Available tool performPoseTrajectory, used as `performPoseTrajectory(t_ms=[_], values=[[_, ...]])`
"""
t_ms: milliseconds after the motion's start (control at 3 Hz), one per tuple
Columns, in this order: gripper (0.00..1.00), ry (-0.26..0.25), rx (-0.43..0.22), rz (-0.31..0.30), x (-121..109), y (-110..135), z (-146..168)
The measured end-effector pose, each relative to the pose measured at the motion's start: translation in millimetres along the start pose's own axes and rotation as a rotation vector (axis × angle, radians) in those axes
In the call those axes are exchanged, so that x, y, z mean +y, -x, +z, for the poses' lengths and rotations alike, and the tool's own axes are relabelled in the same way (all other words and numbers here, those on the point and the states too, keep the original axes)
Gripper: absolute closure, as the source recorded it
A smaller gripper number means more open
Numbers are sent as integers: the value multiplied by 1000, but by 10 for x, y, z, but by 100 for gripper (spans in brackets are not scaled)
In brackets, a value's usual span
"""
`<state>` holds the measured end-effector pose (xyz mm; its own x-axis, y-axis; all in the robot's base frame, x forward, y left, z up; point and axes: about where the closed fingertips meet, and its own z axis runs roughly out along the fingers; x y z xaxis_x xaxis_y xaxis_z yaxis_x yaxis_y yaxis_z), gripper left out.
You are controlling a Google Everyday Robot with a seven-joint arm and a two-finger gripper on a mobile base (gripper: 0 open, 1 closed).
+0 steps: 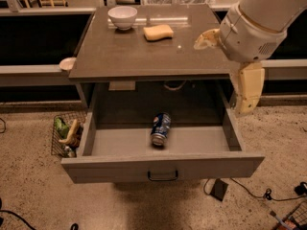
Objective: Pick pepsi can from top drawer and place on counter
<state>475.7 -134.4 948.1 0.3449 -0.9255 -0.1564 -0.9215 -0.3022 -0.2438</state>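
far left, on the speckled floor: a wire basket (62, 139) just beside the cabinet, holding green and tan items too jumbled to name. above it, a small pale disc (67, 63) on the side ledge, partly tucked behind the counter's corner.

on the counter (120, 56): a white bowl (122, 17) near the back left, upright, and a yellow sponge (158, 31) lying flat to its right, apart from the bowl.

below, the top drawer (110, 169) pulled fully open, with a small dark handle (163, 176) centred on its front panel. inside, near the middle of the drawer floor, the pepsi can (160, 128) on its side, silver end toward the camera, touching neither wall. back of the drawer cavity in shadow, hard to read.

right: the big white arm (261, 18) entering from the top right corner, cut off by the edge. the cream gripper (246, 96) hanging down from it, over the drawer's right wall and well apart from the can. open or closed: cannot tell from this angle.

lower right floor: a dark block (219, 189) and loose cables (249, 191), partly cropped.
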Motion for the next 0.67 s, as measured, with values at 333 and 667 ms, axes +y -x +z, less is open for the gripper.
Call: performPoseTrajectory(t_ms=[333, 667], values=[[0, 7, 19, -116, -24, -10, 435], [0, -15, 10, -282, -137, 23, 1038]])
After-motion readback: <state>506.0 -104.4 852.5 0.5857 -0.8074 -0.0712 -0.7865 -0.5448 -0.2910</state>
